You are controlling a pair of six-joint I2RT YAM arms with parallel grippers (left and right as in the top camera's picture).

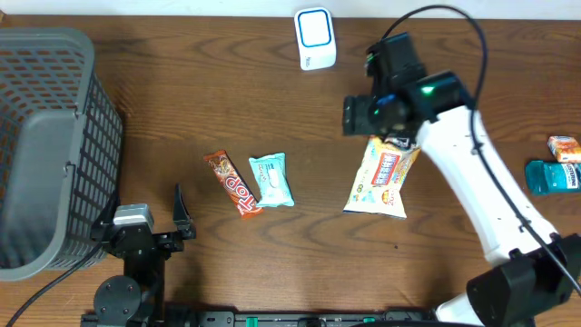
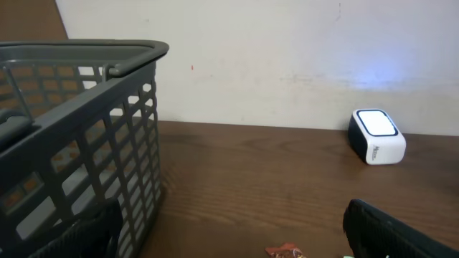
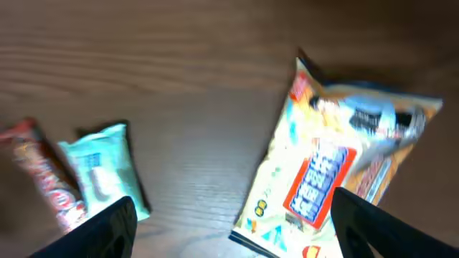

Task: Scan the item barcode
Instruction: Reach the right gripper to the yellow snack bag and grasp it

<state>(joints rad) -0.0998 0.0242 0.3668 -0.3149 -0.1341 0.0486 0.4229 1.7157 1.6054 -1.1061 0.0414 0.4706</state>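
Note:
A white barcode scanner (image 1: 315,38) with a blue-lit face stands at the table's far edge, also in the left wrist view as the scanner (image 2: 376,135). A cream snack bag (image 1: 386,177) with a red and blue label lies flat below it. My right gripper (image 1: 392,136) hovers over the bag's upper end. In the right wrist view its jaws (image 3: 233,204) stand wide apart, open, with the snack bag (image 3: 323,165) lying under the right finger. My left gripper (image 1: 145,213) rests near the front left, open and empty (image 2: 231,215).
A grey plastic basket (image 1: 54,154) fills the left side, close to the left gripper (image 2: 79,143). An orange-brown candy bar (image 1: 233,183) and a teal pack (image 1: 271,179) lie mid-table. A teal item (image 1: 554,176) and a small orange packet (image 1: 564,147) sit at the right edge.

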